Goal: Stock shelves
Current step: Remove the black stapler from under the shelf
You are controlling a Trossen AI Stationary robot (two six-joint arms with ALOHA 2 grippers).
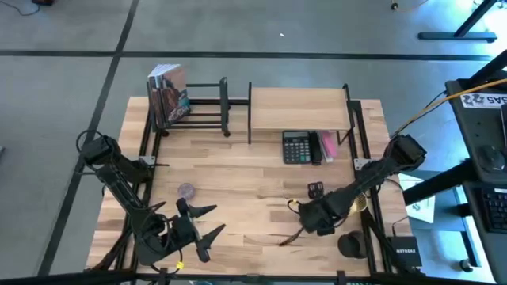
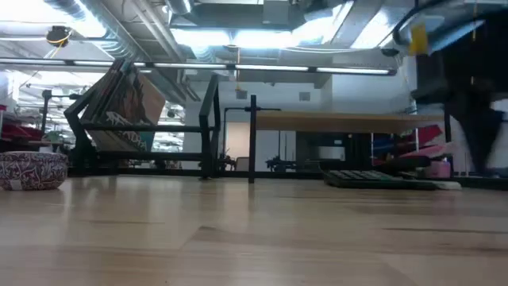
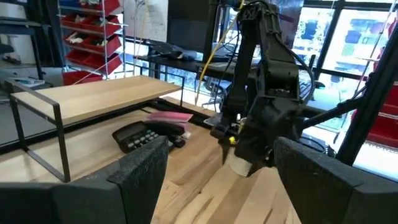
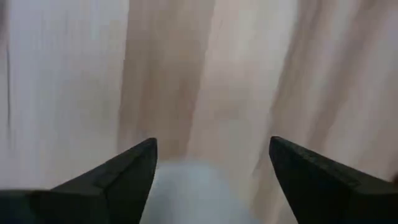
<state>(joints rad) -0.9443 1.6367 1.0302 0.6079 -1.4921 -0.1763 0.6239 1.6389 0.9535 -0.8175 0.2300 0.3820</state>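
The light wood shelf (image 1: 299, 107) stands at the far middle, its top board bare. A black calculator (image 1: 297, 147) and a pink thing (image 1: 327, 146) lie on the table at its near edge. Left of it, the black bar rack (image 1: 198, 107) holds books (image 1: 168, 95) leaning at its left end. My right gripper (image 1: 303, 222) points down at the near right, open, over a white thing (image 3: 239, 165) that shows between its fingers (image 4: 186, 193). My left gripper (image 1: 210, 222) stands open at the near left, empty. My right gripper comes from above with a finger on either side of the white thing (image 4: 186, 193). Whether the fingers touch it, I cannot tell.
A small patterned bowl (image 1: 185, 191) sits near the left gripper. A small black object (image 1: 315, 189) lies beside the right arm. At the near right corner are a black round thing (image 1: 351, 244) and a dark box (image 1: 404, 255).
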